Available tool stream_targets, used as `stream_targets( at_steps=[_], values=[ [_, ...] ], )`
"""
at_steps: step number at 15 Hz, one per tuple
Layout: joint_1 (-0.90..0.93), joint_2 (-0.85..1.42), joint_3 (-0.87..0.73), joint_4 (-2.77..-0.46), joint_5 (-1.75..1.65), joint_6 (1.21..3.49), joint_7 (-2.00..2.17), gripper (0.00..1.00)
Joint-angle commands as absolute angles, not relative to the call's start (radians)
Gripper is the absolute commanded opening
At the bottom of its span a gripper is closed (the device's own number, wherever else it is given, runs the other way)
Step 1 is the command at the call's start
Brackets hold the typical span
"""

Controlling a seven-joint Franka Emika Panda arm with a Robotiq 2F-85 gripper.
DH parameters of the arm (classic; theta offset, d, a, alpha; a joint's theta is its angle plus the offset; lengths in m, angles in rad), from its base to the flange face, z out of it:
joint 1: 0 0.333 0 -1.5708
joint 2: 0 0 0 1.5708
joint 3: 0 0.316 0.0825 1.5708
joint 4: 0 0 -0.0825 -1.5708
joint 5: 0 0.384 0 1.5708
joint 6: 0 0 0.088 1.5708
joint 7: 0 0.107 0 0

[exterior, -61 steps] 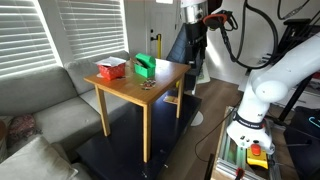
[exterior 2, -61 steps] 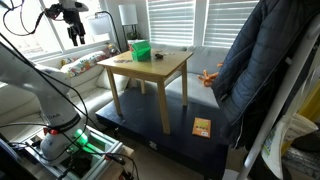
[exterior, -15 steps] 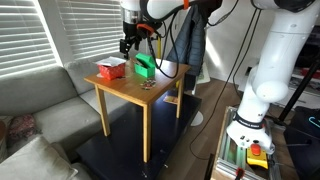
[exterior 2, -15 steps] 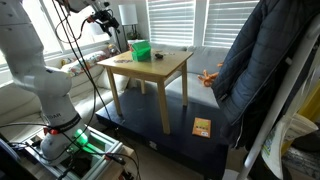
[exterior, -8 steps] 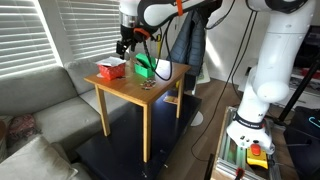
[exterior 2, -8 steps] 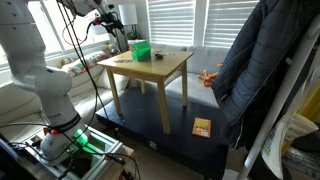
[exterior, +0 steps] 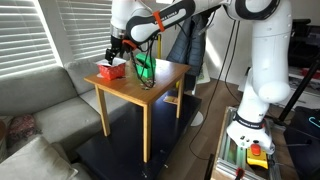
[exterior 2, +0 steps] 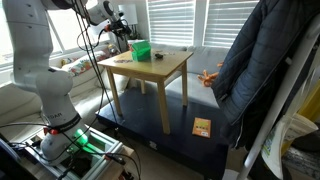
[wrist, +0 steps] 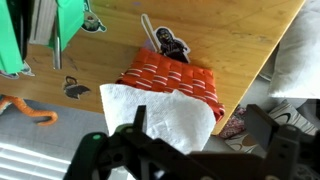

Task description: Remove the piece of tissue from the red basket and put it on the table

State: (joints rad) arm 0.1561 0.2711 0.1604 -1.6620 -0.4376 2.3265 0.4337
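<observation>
In an exterior view the gripper point(exterior: 113, 52) hung just above the red basket point(exterior: 110, 71) on the table point(exterior: 166, 78). In the wrist view its jaws stood wide apart over the piece of tissue point(wrist: 160, 118), which lay in that basket.

red basket point(wrist: 178, 75): wrist view, near part lies under piece of tissue point(wrist: 160, 118); rim only partly seen
piece of tissue: lower edge behind gripper point(wrist: 185, 150) fingers
gripper: dark, blurred in wrist view (body runs off bottom edge); too small in ext views to tell jaw gap
green basket point(wrist: 30, 35): cut off by top-left edges
table point(wrist: 250, 40): cut off by wrist view edges
</observation>
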Motion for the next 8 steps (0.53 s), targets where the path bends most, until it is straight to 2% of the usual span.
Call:
stream_targets(
  at_steps=[1, 2, 3, 8],
  values=[
    [0.215, 0.364, 0.110, -1.549, -0.437, 2.344, 0.419, 1.00],
    [0.226, 0.380, 0.100, -1.532, -0.439, 2.348, 0.421, 0.84],
    [0.235, 0.394, 0.091, -1.515, -0.436, 2.347, 0.420, 0.74],
    [0.267, 0.442, 0.054, -1.452, -0.427, 2.329, 0.419, 0.38]
  ],
)
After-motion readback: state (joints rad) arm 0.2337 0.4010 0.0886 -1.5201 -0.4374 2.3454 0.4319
